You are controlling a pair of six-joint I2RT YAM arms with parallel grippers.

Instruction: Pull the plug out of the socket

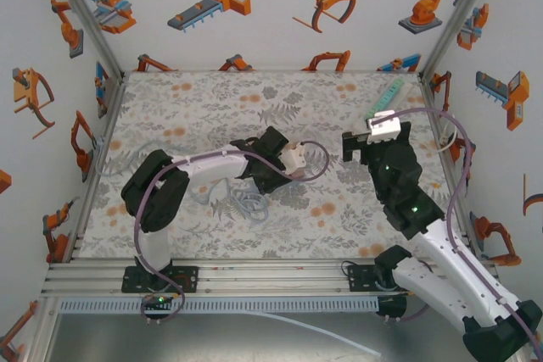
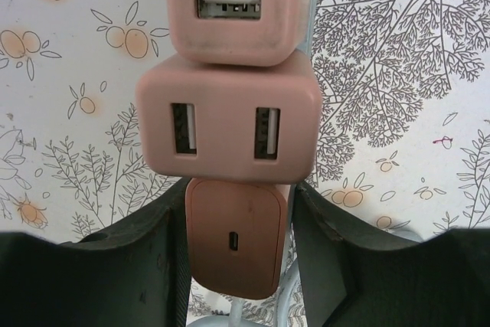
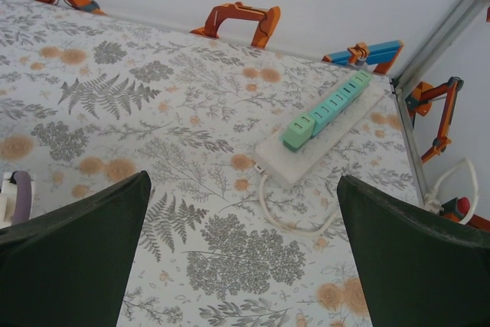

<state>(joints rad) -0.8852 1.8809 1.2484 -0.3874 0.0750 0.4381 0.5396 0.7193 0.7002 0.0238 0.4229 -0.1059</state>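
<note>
A row of three pinkish-white plugs stands in the left wrist view. My left gripper (image 2: pixel 237 216) is shut on the nearest plug (image 2: pixel 233 239), which has a small port in its top, with one dark finger (image 2: pixel 145 266) on each side of it. The socket strip under the plugs is almost hidden; a pale sliver of it (image 2: pixel 309 13) shows at the right. From above, the left gripper (image 1: pixel 282 164) sits mid-table at the pinkish plugs. My right gripper (image 1: pixel 361 146) hangs open over the table to the right, with nothing between its fingers (image 3: pixel 76 258).
A second white power strip (image 3: pixel 306 155) with several green plugs (image 3: pixel 328 109) lies by the back right corner, its white cable (image 3: pixel 291 220) looping forward. Loose white cable (image 1: pixel 248 201) is bunched near the left arm. Walls and metal frame posts close in the table.
</note>
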